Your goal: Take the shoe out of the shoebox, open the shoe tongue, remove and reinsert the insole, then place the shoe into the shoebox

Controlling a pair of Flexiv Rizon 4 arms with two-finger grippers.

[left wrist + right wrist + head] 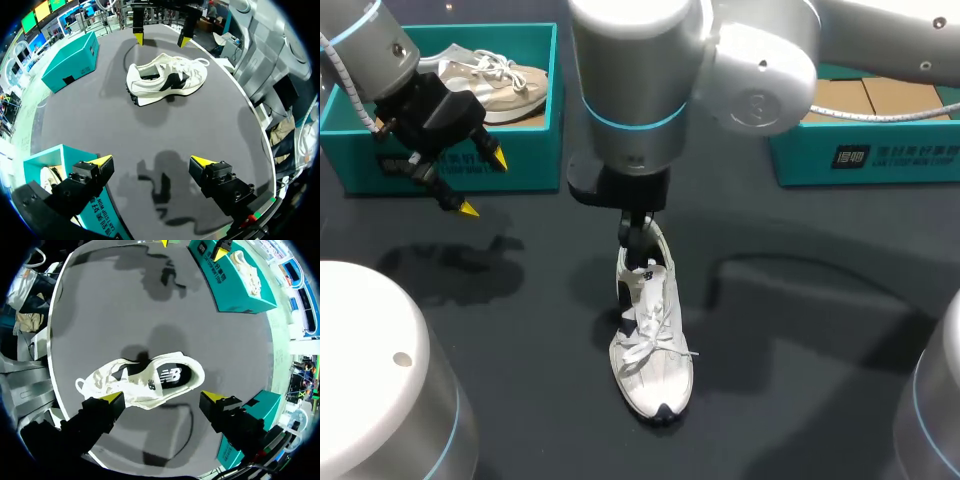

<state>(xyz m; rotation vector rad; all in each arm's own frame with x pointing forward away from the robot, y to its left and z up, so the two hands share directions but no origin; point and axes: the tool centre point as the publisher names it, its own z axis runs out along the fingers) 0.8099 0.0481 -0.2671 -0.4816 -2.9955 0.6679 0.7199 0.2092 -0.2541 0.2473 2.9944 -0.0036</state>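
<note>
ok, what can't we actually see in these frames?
- Head view: part of the heel of the white shoe, hidden behind the right jaws.
- Head view: inside of the right box, crossed by the right arm.
- Right wrist view: whether the open jaws touch the shoe; depth unreadable.
- Head view: part of the beige shoe in the left box, behind the left arm.

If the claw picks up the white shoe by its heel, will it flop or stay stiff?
Probably mostly stiff: the white shoe has a thick sole and stands upright unaided. Its loose laces would likely dangle. It looks light, so a push might slide it.
</note>
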